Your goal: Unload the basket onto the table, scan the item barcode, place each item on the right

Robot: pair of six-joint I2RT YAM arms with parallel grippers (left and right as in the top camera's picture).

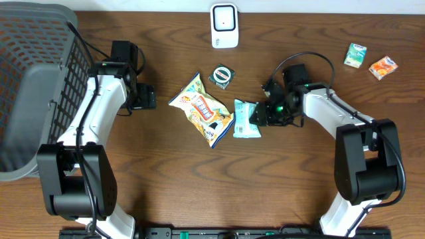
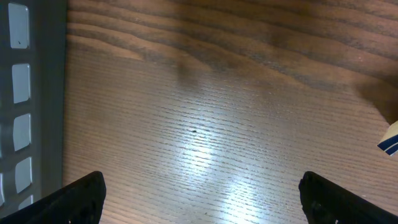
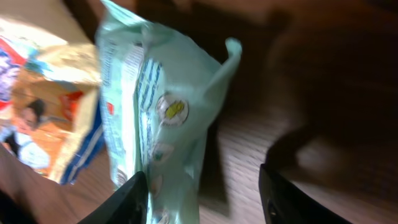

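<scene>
One mint-green packet (image 1: 246, 119) lies flat on the bench (image 1: 172, 192), a little right of centre. Its long side runs toward and away from the robot, and its left edge is up against the lower corner of a yellow snack bag (image 1: 201, 109). Its skin is a pale, glossy film with crimped ends that flare slightly. White panels and blue lettering run down the face, and the right wrist view picks out a small round yellow-and-white emblem near the middle, though the print is too blurred to read. A white scanner (image 1: 224, 25) stands at the far edge of the bench, well apart from the packet, with a square dark green pack (image 1: 222, 76) between the two. At the packet's right edge sits the right end effector (image 1: 261, 117), its jaws standing partly apart. In its own camera one finger (image 3: 127, 202) overlaps the packet's near end while the other shows over bare wood, clear of the film, so nothing is pinched between them. Whether that first finger actually touches the packet cannot be told. Over on the left, the left end effector (image 2: 200, 193) hangs spread wide above bare wood beside a grey basket (image 1: 33, 99), holding nothing.
</scene>
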